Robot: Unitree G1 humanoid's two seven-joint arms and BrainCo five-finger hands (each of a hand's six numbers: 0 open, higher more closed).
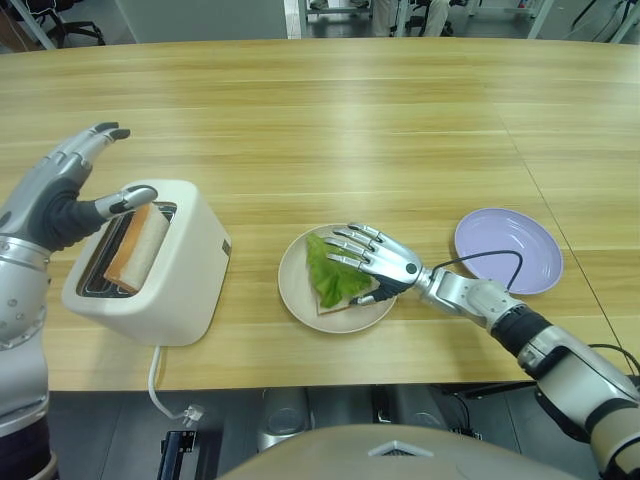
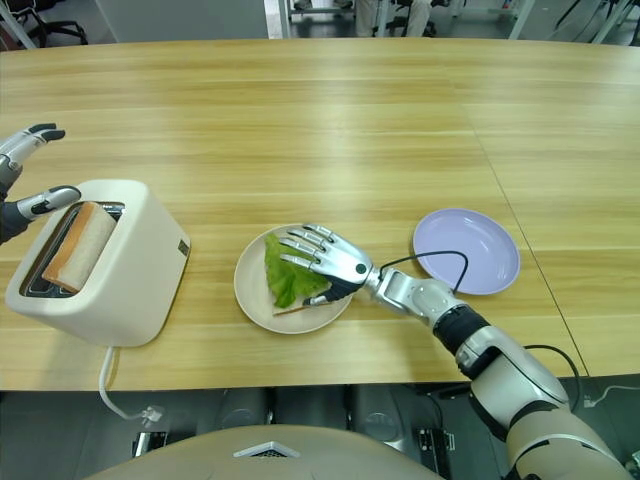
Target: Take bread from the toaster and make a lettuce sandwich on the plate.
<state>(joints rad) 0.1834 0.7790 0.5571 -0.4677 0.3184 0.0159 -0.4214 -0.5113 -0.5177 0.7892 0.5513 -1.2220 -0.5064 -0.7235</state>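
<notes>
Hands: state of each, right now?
Left hand: open, holding nothing, by the bread in the toaster.
Right hand: open, fingers laid flat on the lettuce.

Both hands have jointed silver metal fingers. The left hand [image 1: 65, 195] has a dark grey palm. Behind the right hand [image 1: 378, 258], a black cable [image 1: 495, 256] loops off the silver wrist, and black bands ring the forearm.

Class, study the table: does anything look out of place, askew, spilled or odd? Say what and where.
Nothing is spilled or broken. One oddity: the toaster has a cord that trails off the front edge of the table, its plug dangling free, plugged into nothing visible, though a bread slice stands in the slot.
</notes>
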